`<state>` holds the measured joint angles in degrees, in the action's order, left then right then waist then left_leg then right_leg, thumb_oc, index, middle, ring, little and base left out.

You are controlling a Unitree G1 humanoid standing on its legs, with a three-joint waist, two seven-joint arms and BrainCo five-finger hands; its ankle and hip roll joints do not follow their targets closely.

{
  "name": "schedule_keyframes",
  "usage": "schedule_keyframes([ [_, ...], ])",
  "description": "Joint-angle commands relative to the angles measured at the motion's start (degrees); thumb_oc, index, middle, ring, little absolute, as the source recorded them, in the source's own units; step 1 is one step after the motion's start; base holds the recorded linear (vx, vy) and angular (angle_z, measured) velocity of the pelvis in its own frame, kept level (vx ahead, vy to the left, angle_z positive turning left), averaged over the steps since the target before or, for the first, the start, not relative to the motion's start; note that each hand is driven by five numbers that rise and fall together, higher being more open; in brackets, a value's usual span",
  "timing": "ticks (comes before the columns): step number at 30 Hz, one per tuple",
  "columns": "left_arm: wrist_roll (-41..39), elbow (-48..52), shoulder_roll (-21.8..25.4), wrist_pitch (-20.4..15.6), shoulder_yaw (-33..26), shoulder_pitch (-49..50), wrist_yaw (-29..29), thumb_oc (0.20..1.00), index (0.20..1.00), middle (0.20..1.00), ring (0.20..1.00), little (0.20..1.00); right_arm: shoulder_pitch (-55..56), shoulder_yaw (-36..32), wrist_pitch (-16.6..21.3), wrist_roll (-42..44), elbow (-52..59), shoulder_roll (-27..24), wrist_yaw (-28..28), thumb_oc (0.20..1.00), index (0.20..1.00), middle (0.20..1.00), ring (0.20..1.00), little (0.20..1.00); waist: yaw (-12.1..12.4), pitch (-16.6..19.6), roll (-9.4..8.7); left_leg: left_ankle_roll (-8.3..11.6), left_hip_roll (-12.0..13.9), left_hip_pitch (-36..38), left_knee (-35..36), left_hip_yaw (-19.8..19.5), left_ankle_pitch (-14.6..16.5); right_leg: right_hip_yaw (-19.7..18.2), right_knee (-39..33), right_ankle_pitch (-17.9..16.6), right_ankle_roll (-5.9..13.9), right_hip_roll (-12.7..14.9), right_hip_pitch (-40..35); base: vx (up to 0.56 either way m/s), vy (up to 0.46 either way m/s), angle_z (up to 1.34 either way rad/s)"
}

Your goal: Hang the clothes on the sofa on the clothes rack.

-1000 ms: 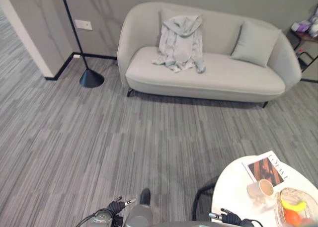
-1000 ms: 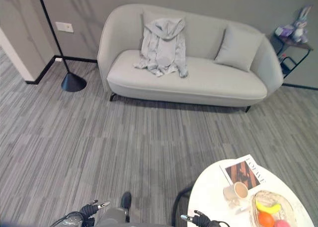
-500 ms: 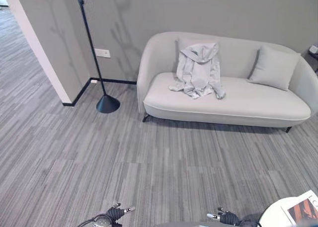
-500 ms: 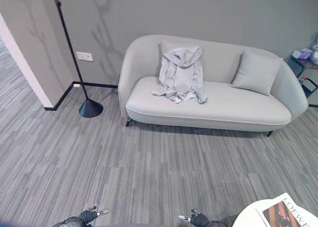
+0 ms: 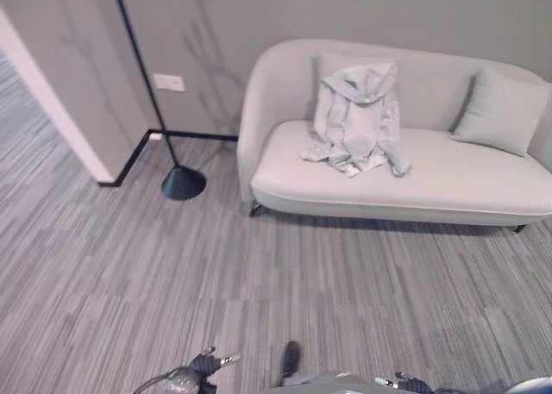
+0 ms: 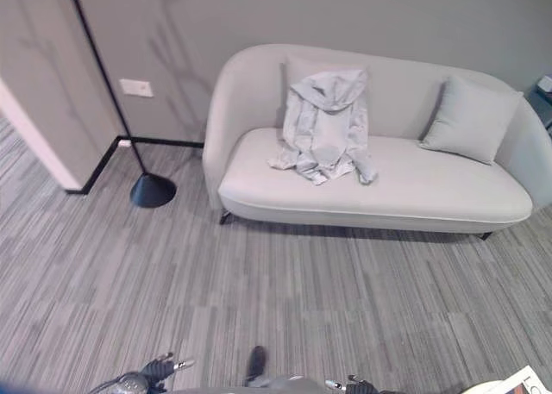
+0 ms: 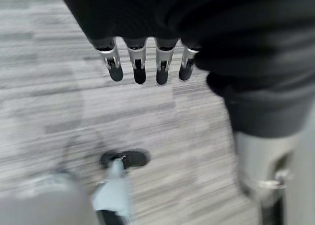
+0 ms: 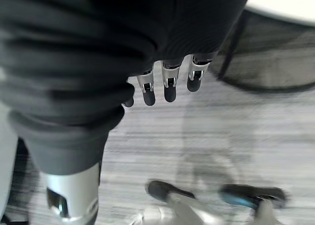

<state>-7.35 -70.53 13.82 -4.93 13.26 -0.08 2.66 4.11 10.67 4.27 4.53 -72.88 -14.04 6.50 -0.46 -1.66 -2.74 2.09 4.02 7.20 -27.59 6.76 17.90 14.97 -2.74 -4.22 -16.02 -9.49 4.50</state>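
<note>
Nothing is hung yet, as far as I can judge: the grey hooded jacket (image 6: 326, 125) is lying on the sofa (image 6: 379, 187), draped from the backrest down onto the seat, hood at the top, sleeves spilling crumpled to either side. Both hands are hanging low over the floor, well apart from it. The left hand (image 7: 140, 62) is holding nothing, fingers straight and relaxed; the right hand (image 8: 167, 82) likewise. Fetching and hanging are both waiting.

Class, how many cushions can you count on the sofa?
2: one cushion at the sofa's right end, another behind the hoodie, mostly covered. Others may be hidden.
</note>
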Motion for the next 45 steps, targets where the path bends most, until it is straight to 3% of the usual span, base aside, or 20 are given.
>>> schedule_keyframes([
  [1, 1.3, 0.16, 0.0, -0.31, 0.56, -3.02, 0.65, 1.0, 1.0, 1.0, 1.0, 1.0, -2.67, -0.55, 1.38, 0.58, 0.61, -1.15, -0.49, 1.0, 1.0, 1.0, 1.0, 1.0, 1.32, -0.48, 0.31, -1.66, 7.24, 0.92, 8.2, -3.81, -21.6, -5.9, -2.26, -3.17, 17.8, 12.01, -2.39, 0.21, -0.376, -0.74],
  [2, 0.57, 1.55, 0.36, -0.33, 0.47, -3.44, 1.05, 1.0, 1.0, 1.0, 1.0, 1.0, -2.85, -0.98, 1.28, 1.16, 1.83, -1.8, -0.9, 1.0, 1.0, 1.0, 1.0, 1.0, 2.89, -2.88, -1.55, -2.62, 6.48, -5.56, -4.97, -5.01, -19.24, -6.44, -2.26, -3.29, 16.95, 12.95, -5.05, 0.12, -0.293, -0.78],
  [4, 0.14, 1.13, 0.59, -0.6, 0.6, -3.89, 0.74, 1.0, 1.0, 1.0, 1.0, 1.0, -3.95, -0.56, 1.01, 1.07, 2.59, -2.51, -1.22, 1.0, 1.0, 1.0, 1.0, 1.0, 4.41, -4.77, -1.67, -2.89, 5.35, -10.7, -9.65, -4.91, -17.41, -7.23, -2.26, -1.63, 16.49, 11.98, -7.42, 0.18, -0.259, -0.28],
  [6, -0.19, 1.5, 0.88, -0.5, 0.43, -4.0, 0.89, 1.0, 1.0, 1.0, 1.0, 1.0, -3.9, -0.86, 1.09, 1.01, 3.0, -2.42, -1.18, 1.0, 1.0, 1.0, 1.0, 1.0, 5.84, -5.09, -1.47, -2.13, 3.26, -14.07, -4.03, -4.09, -17.28, -8.41, -2.26, -0.78, 16.6, 10.75, -8.86, 0.22, -0.088, -0.31],
  [8, -0.43, 1.71, 1.26, -0.55, 0.17, -3.7, 0.86, 1.0, 1.0, 1.0, 1.0, 1.0, -4.02, -1.14, 1.23, 1.07, 3.23, -2.57, -1.13, 1.0, 1.0, 1.0, 1.0, 1.0, 7.12, -5.19, -0.87, -1.2, 0.98, -14.23, 7.09, -3.13, -18.01, -9.29, -2.26, -0.24, 16.84, 9.37, -9.72, 0.27, -0.015, -0.57],
  [10, -0.3, 1.83, 1.46, -0.48, -0.28, -3.92, 0.92, 1.0, 1.0, 1.0, 1.0, 1.0, -5.09, -0.76, 1.14, 0.98, 2.92, -2.35, -1.1, 1.0, 1.0, 1.0, 1.0, 1.0, 9.47, -4.97, 0.72, -0.4, -2.81, -16.2, 23.07, -2.55, -21.18, -10.55, -2.26, 0.51, 16.86, 6.87, -11.39, 0.31, 0.026, -0.19],
  [12, -0.12, 1.39, 1.78, -0.5, 0.24, -4.36, 0.76, 1.0, 1.0, 1.0, 1.0, 1.0, -5.85, -0.3, 1.15, 1.4, 2.69, -2.08, -1.14, 1.0, 1.0, 1.0, 1.0, 1.0, 11.38, -6.03, 1.03, -0.18, -4.7, -19.42, 31.7, -0.76, -22.41, -11.19, -2.26, 1.38, 16.83, 6.2, -13.28, 0.27, 0.025, 0.15],
  [13, -0.1, 0.86, 1.85, -0.51, 0.41, -4.52, 0.78, 1.0, 1.0, 1.0, 1.0, 1.0, -6.55, -0.01, 1.11, 1.6, 2.67, -1.72, -1.06, 1.0, 1.0, 1.0, 1.0, 1.0, 12.08, -6.39, 1.09, 0.07, -5.04, -21.13, 32.06, 0.4, -22.36, -11.56, -2.26, 1.28, 16.86, 5.97, -14.3, 0.33, 0.049, -0.12],
  [16, 0.58, -0.87, 1.89, -0.23, -0.81, -4.01, 1.04, 1.0, 1.0, 1.0, 1.0, 1.0, -7.42, 1.07, 0.94, 1.3, 2.43, -0.77, -0.7, 1.0, 1.0, 1.0, 1.0, 1.0, 12.47, -4.02, 1.96, 0.32, -5.54, -17.9, 32.59, -1.82, -23.16, -12.56, -2.26, 1.52, 16.64, 5.35, -14.82, 0.33, 0.103, -0.56],
  [20, 1.93, -4.32, 1.98, -0.41, -2.39, -2.53, 0.92, 1.0, 1.0, 1.0, 1.0, 1.0, -9.53, 3.86, 0.81, 0.15, 1.51, 1.33, 0.18, 1.0, 1.0, 1.0, 1.0, 1.0, 14.25, 1.06, -1.1, -0.45, -6.97, -14.4, 32.59, -0.62, -22.37, -11.02, -1.86, -2.35, 16.91, 9.88, -18.61, 0.33, 0.138, -0.58],
  [21, 1.93, -4.32, 2.0, -0.42, -2.39, -2.52, 0.93, 1.0, 1.0, 1.0, 1.0, 1.0, -9.53, 3.87, 0.82, 0.15, 1.51, 1.36, 0.18, 1.0, 1.0, 1.0, 1.0, 1.0, 14.28, 0.96, -1.15, -0.45, -7.02, -14.27, 32.59, -0.56, -22.33, -11.06, -1.95, -2.36, 16.92, 9.94, -18.77, 0.3, 0.166, -0.75],
  [22, 2.17, -4.36, 2.3, -0.34, -2.91, -2.5, 0.9, 1.0, 1.0, 1.0, 1.0, 1.0, -9.87, 4.89, 0.75, -0.49, 1.79, 1.37, 0.53, 1.0, 1.0, 1.0, 1.0, 1.0, 14.27, 1.41, -0.71, -0.64, -6.45, -12.16, 32.59, -0.16, -22.16, -9.8, 6.05, -2.07, 17.42, 11.31, -17.69, 0.25, 0.18, -0.72],
  [25, 1.6, -3.5, 2.12, -0.5, -3.43, -2.98, 0.37, 1.0, 1.0, 1.0, 1.0, 1.0, -10.29, 4.91, 0.36, -0.64, 3.32, 0.96, 0.99, 1.0, 1.0, 1.0, 1.0, 1.0, 12.21, -0.83, 3.15, -0.66, -3.84, -6.74, 32.59, -0.53, -22.08, -8.86, 21.85, -0.08, 17.78, 10.62, -12.76, 0.23, 0.2, -0.31],
  [26, 1.58, -3.34, 2.4, -0.33, -3.62, -3.36, 0.15, 1.0, 1.0, 1.0, 1.0, 1.0, -10.26, 4.85, 0.13, -0.33, 3.83, 1.27, 1.02, 1.0, 1.0, 1.0, 1.0, 1.0, 11.13, -1.99, 4.24, -0.44, -3.02, -3.64, 32.59, -0.38, -21.42, -6.78, 24.61, 1.09, 16.92, 13.4, -10.94, 0.28, 0.054, -0.11],
  [27, 1.5, -2.76, 2.52, -0.26, -3.87, -3.78, 0.07, 1.0, 1.0, 1.0, 1.0, 1.0, -9.84, 4.76, 0.16, -0.42, 3.61, 1.37, 0.79, 1.0, 1.0, 1.0, 1.0, 1.0, 11.24, -2.18, 3.78, -0.33, -3.43, -2.67, 32.59, -1.13, -20.28, -4.49, 18.65, 1.19, 16.45, 17.18, -10.98, 0.28, -0.036, 0.01],
  [31, 0.99, -1.51, 2.17, -0.01, -3.84, -4.26, -0.18, 1.0, 1.0, 1.0, 1.0, 1.0, -9.29, 4.51, -0.1, -0.45, 3.0, 1.83, 0.54, 1.0, 1.0, 1.0, 1.0, 1.0, 10.87, -1.51, 3.76, 0.1, -3.28, -2.22, 32.59, -3.9, -19.1, -4.23, 1.82, 0.63, 16.24, 21.87, -8.58, 0.19, -0.094, 0.35],
  [35, 0.41, -1.04, 2.57, -0.23, -3.22, -5.18, -0.79, 1.0, 1.0, 1.0, 1.0, 1.0, -9.48, 5.11, -0.39, -0.19, 3.35, 2.36, 0.55, 1.0, 1.0, 1.0, 1.0, 1.0, 9.18, -3.21, 4.36, 0.18, -1.29, -0.26, 32.59, -5.09, -18.82, -7.54, -2.26, -0.65, 17.39, 24.91, -3.43, 0.11, -0.123, 0.17],
  [39, 0.32, -1.5, 2.45, -0.77, -2.94, -5.13, -0.87, 1.0, 1.0, 1.0, 1.0, 1.0, -9.37, 5.75, -0.05, -0.71, 3.57, 2.13, 0.41, 1.0, 1.0, 1.0, 1.0, 1.0, 9.32, -2.54, 1.66, 0.38, 0.44, -0.4, 32.59, -4.72, -19.39, -7.16, -2.26, -0.99, 18.16, 23.45, -5.54, 0.13, -0.355, 0.61],
  [42, 0.88, -2.06, 1.54, -0.92, -2.94, -3.72, -0.73, 1.0, 1.0, 1.0, 1.0, 1.0, -9.38, 5.56, 0.52, -0.95, 2.83, 0.35, 0.1, 1.0, 1.0, 1.0, 1.0, 1.0, 9.13, -0.67, 1.91, 0.69, 4.44, -0.66, 32.59, -4.42, -20.97, -5.77, -2.26, -0.12, 18.68, 20.41, -6.21, 0.15, -0.384, 0.05],
  [45, 0.88, -2.06, 1.53, -0.92, -2.94, -3.71, -0.73, 1.0, 1.0, 1.0, 1.0, 1.0, -9.37, 5.56, 0.52, -0.95, 2.83, 0.34, 0.1, 1.0, 1.0, 1.0, 1.0, 1.0, 9.13, -0.65, 1.95, 0.71, 4.48, -0.66, 32.59, -4.43, -20.96, -5.76, -2.26, -0.11, 18.66, 20.37, -6.21, 0.02, -0.046, -0.34],
])
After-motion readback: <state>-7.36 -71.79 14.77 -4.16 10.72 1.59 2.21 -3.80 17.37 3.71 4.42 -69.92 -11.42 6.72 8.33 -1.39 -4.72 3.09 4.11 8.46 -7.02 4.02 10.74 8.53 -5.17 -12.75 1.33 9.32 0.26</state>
